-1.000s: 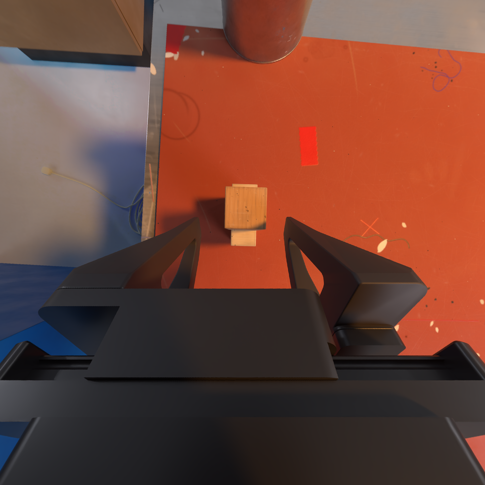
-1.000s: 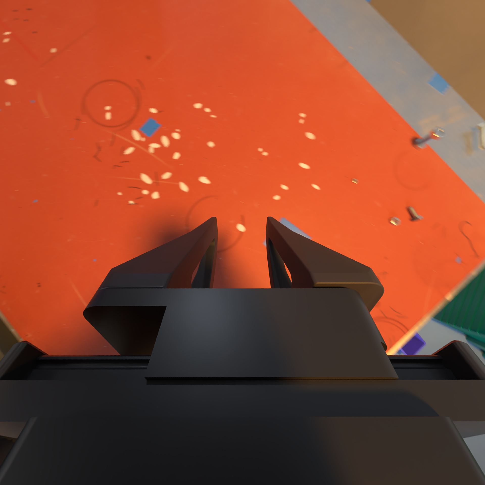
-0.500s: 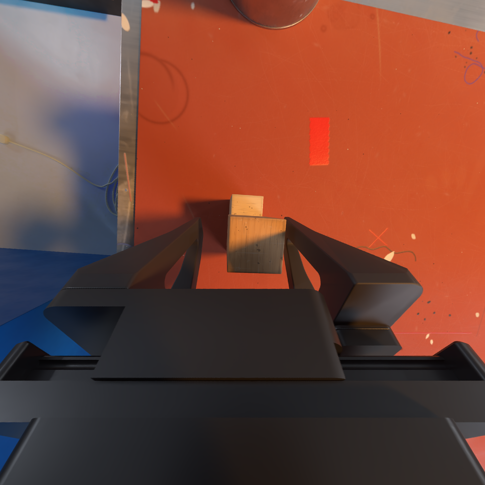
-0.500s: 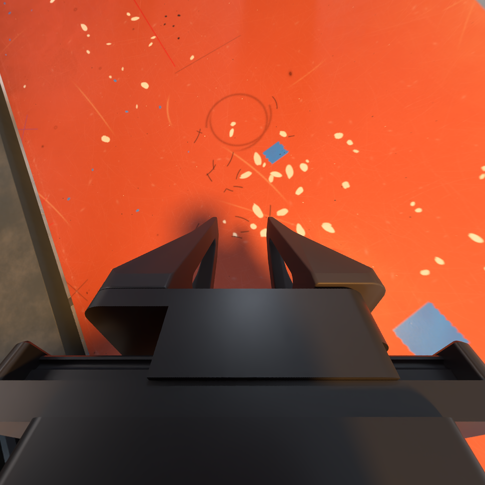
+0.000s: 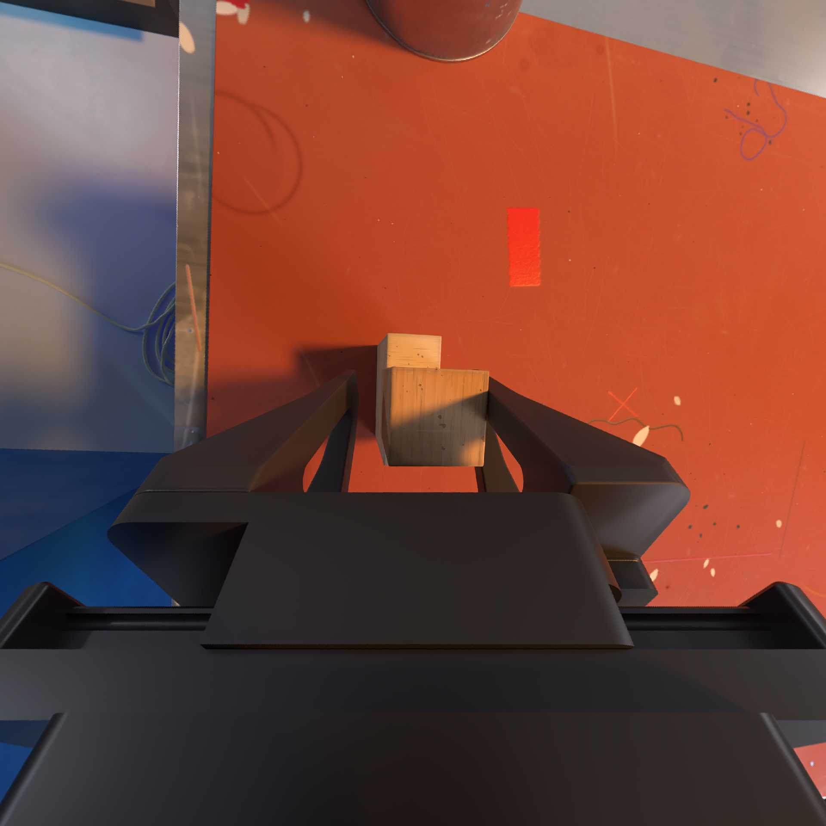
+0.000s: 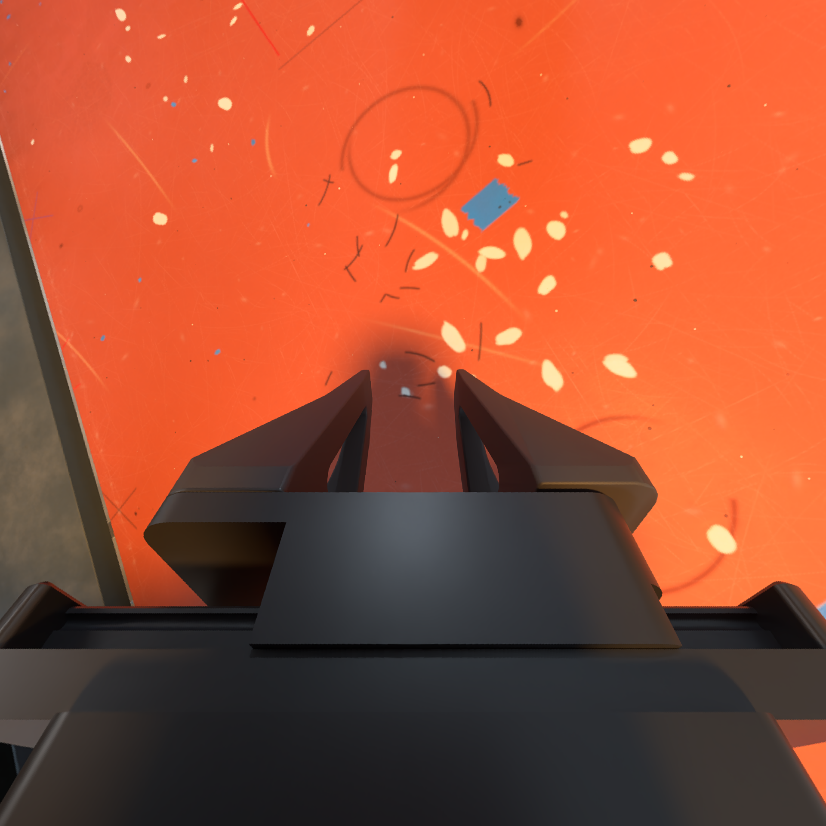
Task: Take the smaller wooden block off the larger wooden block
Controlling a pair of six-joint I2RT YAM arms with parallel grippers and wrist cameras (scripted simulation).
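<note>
Left gripper (image 5: 422,380) straddles stacked wooden blocks (image 5: 436,418); its right finger touches, left side has a gap. Rust-red cylinder (image 5: 442,27) blocks far edge. Orange mat (image 6: 625,290) under right gripper (image 6: 412,373) clear.

An orange mat (image 5: 625,179), scratched and flecked with pale specks, covers the table, with a bare metal strip (image 5: 193,223) along its left edge. On it lie a red tape strip (image 5: 524,246), a rusty-red can (image 5: 442,27) at the far edge, and the lower wooden block (image 5: 409,351). In the right wrist view, a blue tape scrap (image 6: 489,204) sits beside a dark ring mark (image 6: 406,143).
</note>
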